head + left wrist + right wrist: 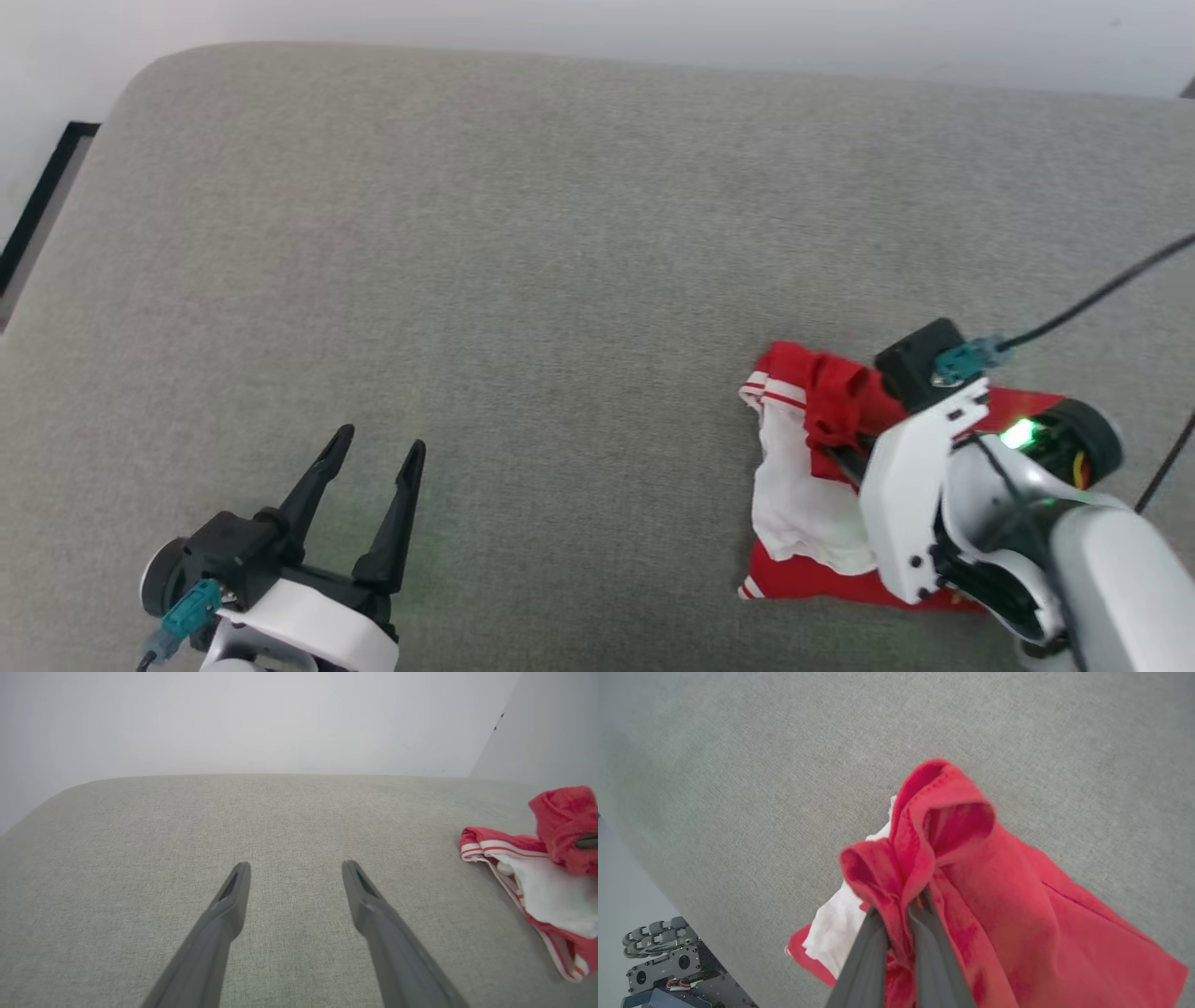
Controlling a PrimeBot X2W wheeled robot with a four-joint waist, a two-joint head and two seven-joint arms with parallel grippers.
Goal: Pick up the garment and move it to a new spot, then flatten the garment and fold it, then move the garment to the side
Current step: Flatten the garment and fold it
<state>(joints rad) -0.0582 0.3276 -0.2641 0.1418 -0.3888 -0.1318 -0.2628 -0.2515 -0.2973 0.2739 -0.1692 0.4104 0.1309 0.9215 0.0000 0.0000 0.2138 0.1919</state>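
My right gripper (900,905), closest in, has its fingers pinched on a bunched fold of the bright red soft-knit T-shirt with white sleeves (803,504), near right on the grey fabric cushion (523,233). My left gripper (381,439) is spread and empty, well apart to the left.

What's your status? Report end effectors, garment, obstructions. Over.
Left end effector open, over grey cushion. Right end effector shut on red T-shirt, bunched fold pinched up, rest lying on cushion. No obstruction seen.
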